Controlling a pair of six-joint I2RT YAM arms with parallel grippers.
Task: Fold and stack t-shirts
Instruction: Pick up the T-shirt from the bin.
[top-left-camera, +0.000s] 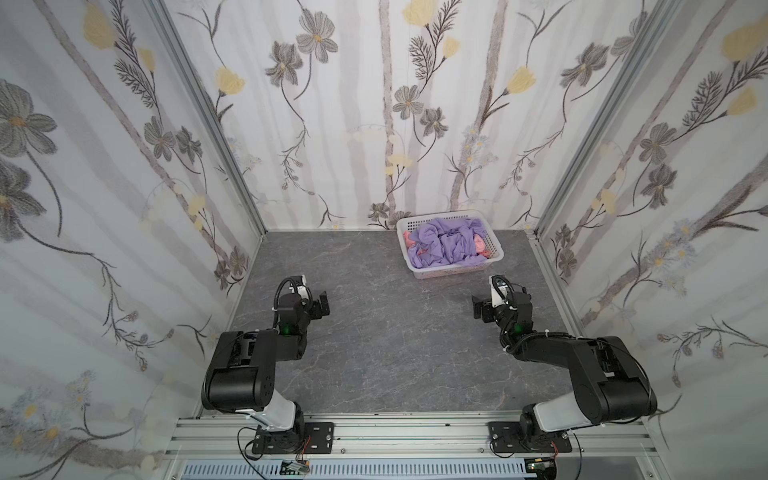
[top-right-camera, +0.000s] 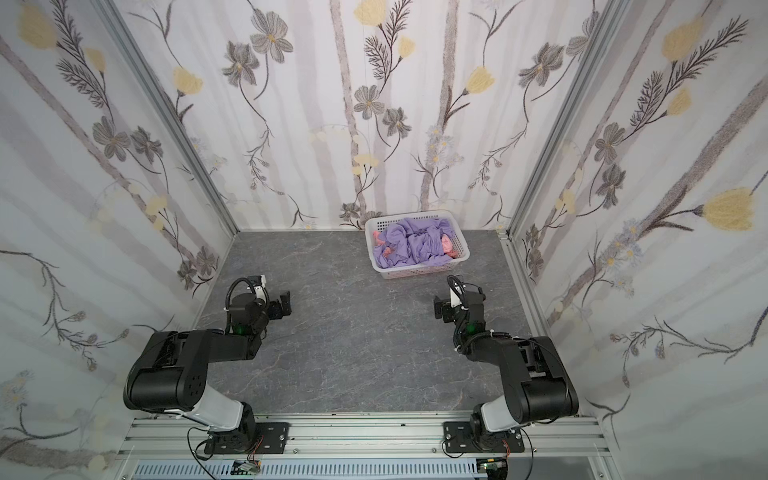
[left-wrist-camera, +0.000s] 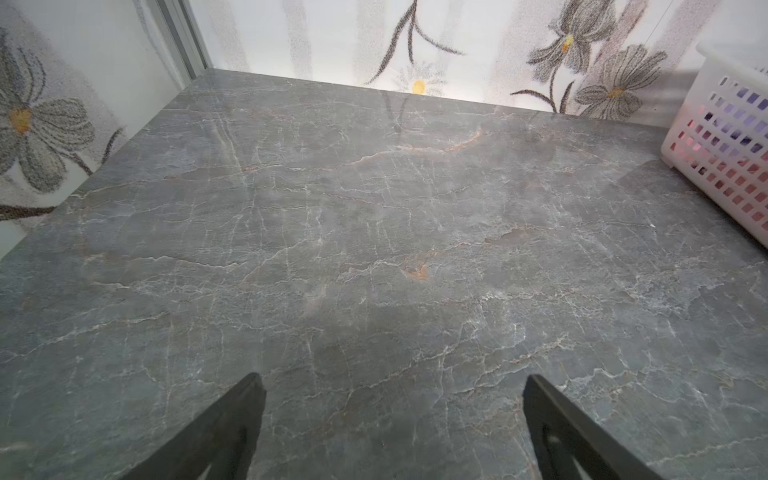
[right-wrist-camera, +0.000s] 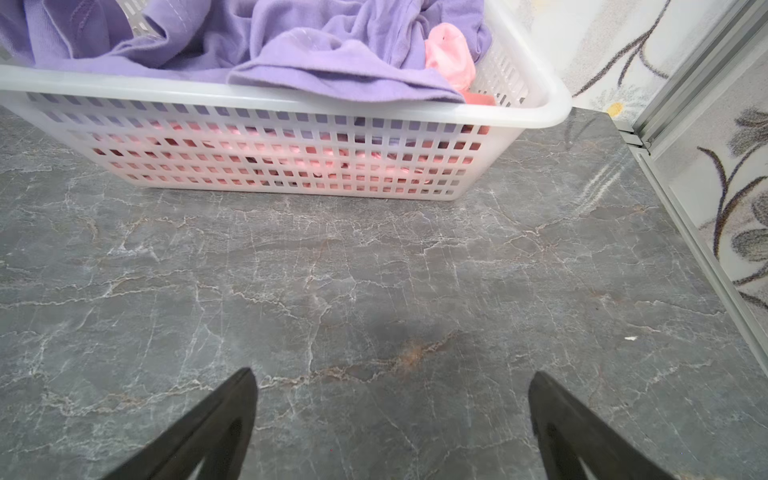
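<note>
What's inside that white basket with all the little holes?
The white basket holds a crumpled purple t-shirt on top, with a pink garment peeking out beside and under it. Most of the pink one is covered, so its shape can't be seen.

t-shirts (top-left-camera: 446, 245) in basket (top-left-camera: 453, 272), basket rear-right on table (top-left-camera: 374, 353), R gripper (top-left-camera: 478, 307) before it, L gripper (top-left-camera: 323, 305) well left

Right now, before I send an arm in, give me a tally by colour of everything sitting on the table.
White plastic basket: 1
Lavender-purple t-shirt: 1, crumpled inside it
Salmon-pink garment: 1 as far as shows, mostly buried under the purple cloth; the pink patches may or may not be one piece
Total: 3
</note>
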